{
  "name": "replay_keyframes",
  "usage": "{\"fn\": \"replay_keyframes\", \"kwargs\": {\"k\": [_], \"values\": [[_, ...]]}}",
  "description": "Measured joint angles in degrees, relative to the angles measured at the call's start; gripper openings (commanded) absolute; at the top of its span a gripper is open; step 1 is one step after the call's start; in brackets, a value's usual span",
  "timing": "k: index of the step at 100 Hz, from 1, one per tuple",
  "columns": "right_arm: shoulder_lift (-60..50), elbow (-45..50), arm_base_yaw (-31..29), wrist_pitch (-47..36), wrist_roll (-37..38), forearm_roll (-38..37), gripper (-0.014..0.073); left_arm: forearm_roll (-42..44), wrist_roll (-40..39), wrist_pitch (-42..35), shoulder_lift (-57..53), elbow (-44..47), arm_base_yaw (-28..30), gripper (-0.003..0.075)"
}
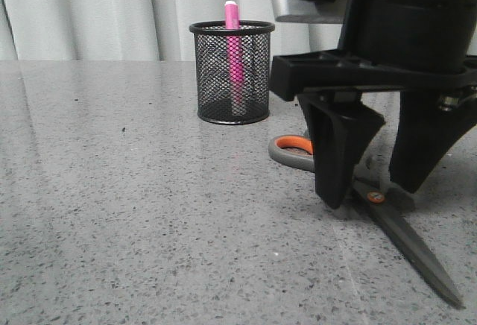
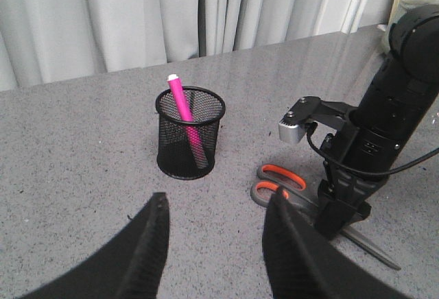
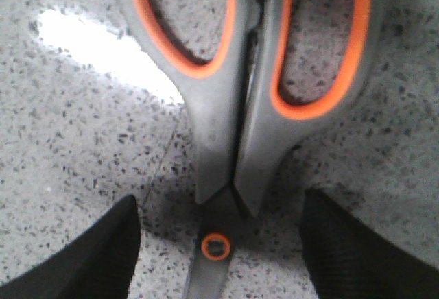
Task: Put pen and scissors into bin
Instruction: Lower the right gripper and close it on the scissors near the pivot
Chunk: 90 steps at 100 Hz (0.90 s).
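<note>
The scissors point(image 1: 387, 217) lie flat and closed on the grey speckled worktop point(image 1: 134, 213), to the right of the bin point(image 1: 232, 71) and nearer the front camera than it, well apart from it. Their handles are dark grey lined in orange and point back toward the bin side; the long dark blades run forward and to the right, ending in a tip near the front edge of the view. An orange ring marks the pivot, seen in the right wrist view just below where the two handle shanks meet. No brand, label or writing can be read on the scissors in any view.

The pen point(image 1: 233, 49) stands inside the bin, leaning against the mesh wall, its bright pink body visible through the wire and its pale cap poking above the black rim. No lettering can be made out on it either.

The right pincer point(image 1: 373, 191) stands over the scissors with its two black fingers spread wide, one on each side of the pivot, tips at or just above the worktop. The fingers are not pressed against the scissors and it has hold of nothing.

The left pincer point(image 2: 216, 244) hangs above bare worktop on the near side of the bin, its jaws partly open with nothing between them

A pale pleated curtain point(image 2: 103, 18) closes off the far edge of the worktop
</note>
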Motion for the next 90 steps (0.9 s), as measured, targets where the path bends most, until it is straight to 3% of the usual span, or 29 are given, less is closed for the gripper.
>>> {"fn": "replay_keyframes", "kwargs": {"k": [53, 76, 90], "values": [[3.1, -1.6, 0.2, 2.0, 2.5, -1.7, 0.0429, -0.6, 0.0, 2.5, 0.0, 0.0, 0.0, 0.0284], [4.2, -2.2, 0.2, 3.5, 2.5, -3.2, 0.0253, -0.7, 0.0, 2.6, 0.0, 0.0, 0.0, 0.0284], [4.4, -2.2, 0.2, 4.1, 2.5, -4.7, 0.0010, -0.8, 0.0, 2.6, 0.0, 0.0, 0.0, 0.0284]]}}
